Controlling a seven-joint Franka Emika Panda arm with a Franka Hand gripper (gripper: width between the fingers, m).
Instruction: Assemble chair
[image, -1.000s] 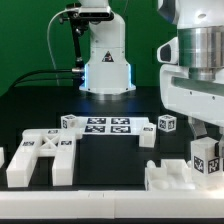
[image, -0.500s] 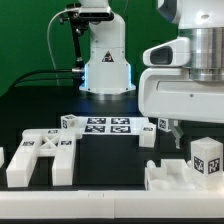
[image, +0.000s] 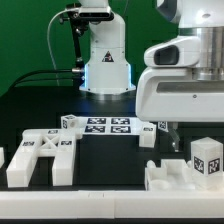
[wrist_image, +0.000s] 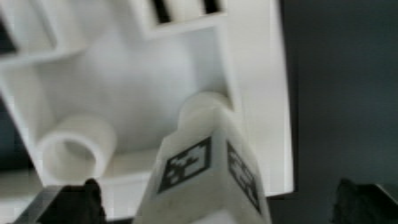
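Chair piece (image: 207, 157) stands upright, untouched, clear of the wide-spread jaws.

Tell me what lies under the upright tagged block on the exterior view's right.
A white panel lies under the block. Their joint is hidden beneath the block.

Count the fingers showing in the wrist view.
2 fingers: one either side of the tagged chair piece, the second likewise clear of it; none looks hidden.

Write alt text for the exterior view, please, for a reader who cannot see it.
A white robot arm hangs over a black table; a slotted white chair panel lies at the exterior view's left, a tagged white block at its right.
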